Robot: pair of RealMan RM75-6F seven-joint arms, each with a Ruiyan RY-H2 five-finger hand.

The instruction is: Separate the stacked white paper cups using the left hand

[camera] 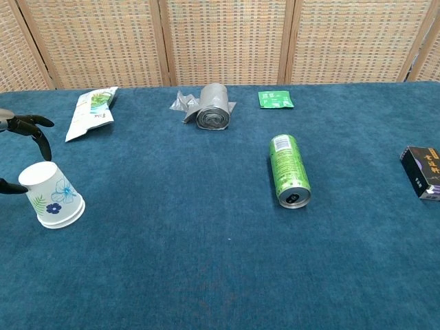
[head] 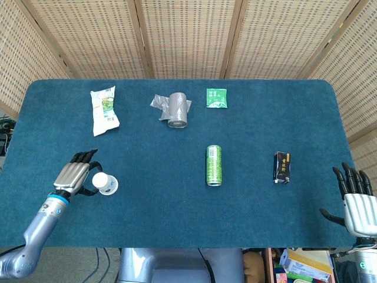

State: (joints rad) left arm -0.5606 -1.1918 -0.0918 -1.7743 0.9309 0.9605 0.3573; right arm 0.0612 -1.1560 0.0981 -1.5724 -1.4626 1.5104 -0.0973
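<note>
Left of the green drink can [head: 214,165], the left hand [head: 77,174] curls, fingers apart, around the inverted stacked white paper cups [camera: 52,195] without clamping them. Best pinch only the top cup's base and lift straight.

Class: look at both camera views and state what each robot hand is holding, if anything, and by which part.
The left hand curls around the upside-down white paper cup with blue flowers near its base end; a firm grip cannot be confirmed. The right hand holds nothing.

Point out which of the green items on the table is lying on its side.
The green can, mid-table, lies on its side with its end toward the robot. The other green item, the small green packet behind it, is flat.
</note>
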